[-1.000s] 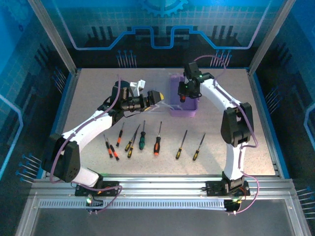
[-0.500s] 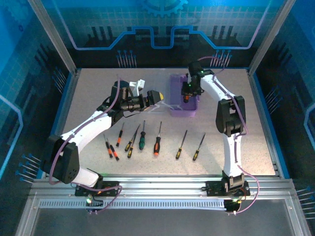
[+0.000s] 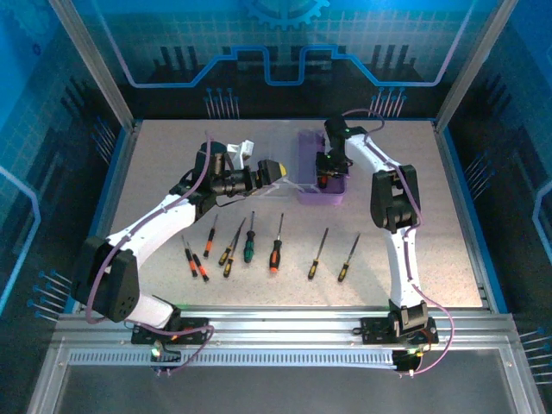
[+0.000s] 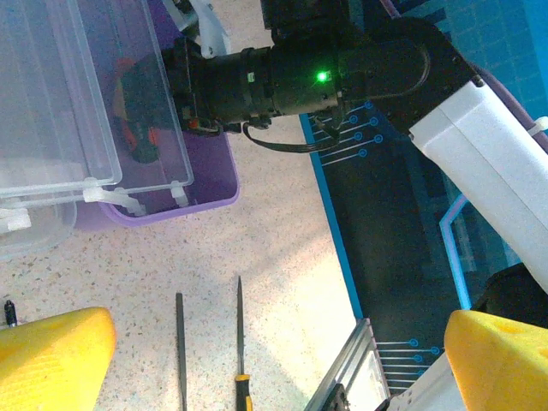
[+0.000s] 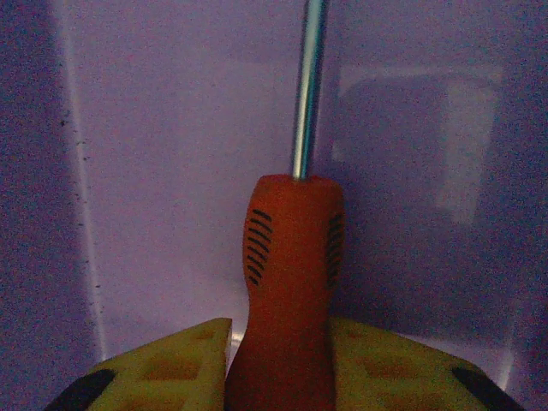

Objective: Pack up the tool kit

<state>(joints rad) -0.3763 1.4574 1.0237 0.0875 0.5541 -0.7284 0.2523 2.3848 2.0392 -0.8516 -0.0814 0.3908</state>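
While the right gripper (image 5: 278, 342) clamps the orange screwdriver (image 5: 291, 274) by its handle, the tool sits inside the purple case (image 3: 321, 199). The left gripper (image 4: 274, 360) stands spread wide and empty just beside the case.

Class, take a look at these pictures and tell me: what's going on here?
The right gripper, clamped on an orange-handled screwdriver, has it inside the purple case. The left gripper is open beside the case's clear lid, holding nothing. Several more screwdrivers lie in a row on the table, not yet packed.
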